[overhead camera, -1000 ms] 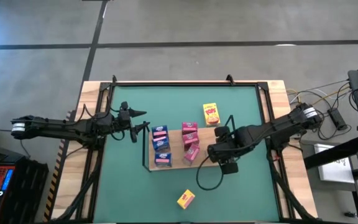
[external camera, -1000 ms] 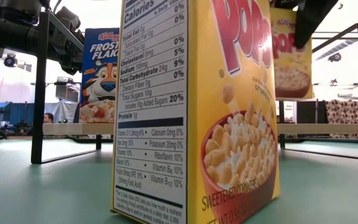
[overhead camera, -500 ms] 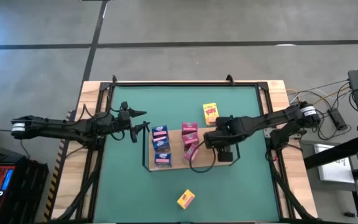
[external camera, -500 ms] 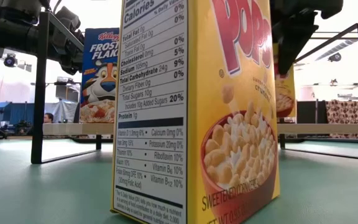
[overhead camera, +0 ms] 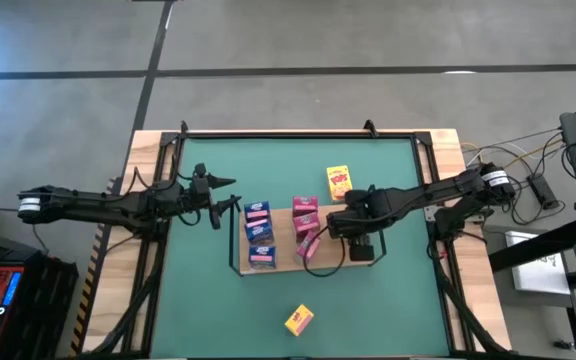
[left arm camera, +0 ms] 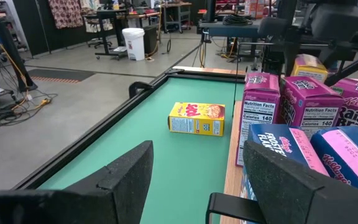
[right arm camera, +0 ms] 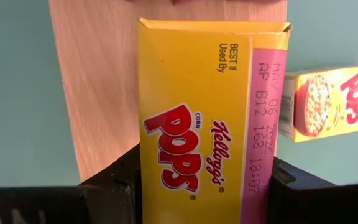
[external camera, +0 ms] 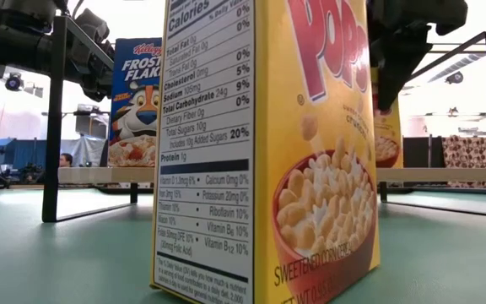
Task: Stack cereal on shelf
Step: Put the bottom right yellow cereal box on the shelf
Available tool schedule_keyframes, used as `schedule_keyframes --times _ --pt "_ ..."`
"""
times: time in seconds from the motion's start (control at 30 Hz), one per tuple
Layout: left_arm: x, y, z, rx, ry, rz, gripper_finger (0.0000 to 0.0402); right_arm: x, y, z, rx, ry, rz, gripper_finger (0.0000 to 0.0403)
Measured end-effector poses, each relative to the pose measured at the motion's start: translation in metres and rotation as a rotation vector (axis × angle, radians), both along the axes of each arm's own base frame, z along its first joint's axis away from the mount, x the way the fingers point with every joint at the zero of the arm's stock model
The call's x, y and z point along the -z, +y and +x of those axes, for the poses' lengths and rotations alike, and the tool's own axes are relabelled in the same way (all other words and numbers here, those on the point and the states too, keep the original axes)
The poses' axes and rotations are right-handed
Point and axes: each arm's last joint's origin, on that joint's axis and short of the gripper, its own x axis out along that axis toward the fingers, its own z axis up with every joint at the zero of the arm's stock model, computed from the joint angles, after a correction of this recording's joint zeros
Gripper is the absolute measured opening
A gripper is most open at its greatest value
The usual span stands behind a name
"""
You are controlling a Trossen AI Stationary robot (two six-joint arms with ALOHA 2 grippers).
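the right gripper [right arm camera: 204, 186], clamped on a yellow cereal box [right arm camera: 207, 118], has lowered it to the shelf [right arm camera: 98, 81], apparently needing only to release it; the left gripper [left arm camera: 194, 180] waits open by the bench's left edge.

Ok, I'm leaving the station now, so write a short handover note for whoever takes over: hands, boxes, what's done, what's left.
Right hand: shut on a yellow Corn Pops box, at the shelf's right end.
Left hand: open, empty, waiting at the shelf's left edge.
Done: blue Frosted Flakes boxes and pink Raisin Bran boxes are on the shelf.
Left: release the held box, then fetch the loose Corn Pops boxes, one beyond the shelf, one nearer the front edge.
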Motion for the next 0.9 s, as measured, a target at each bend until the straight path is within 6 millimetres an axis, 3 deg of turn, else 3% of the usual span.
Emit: schedule_keyframes --times 0.4,0.9 --pt "-0.0001 0.0000 0.0000 0.000 0.000 0.000 0.0233 -0.0002 0.0005 0.0019 -0.009 -0.018 0.006 0.0193" --pt "0.0000 0.0000 0.0000 0.000 0.000 0.000 0.0233 -0.0084 0.0000 -0.0041 0.008 -0.039 0.034 0.0314"
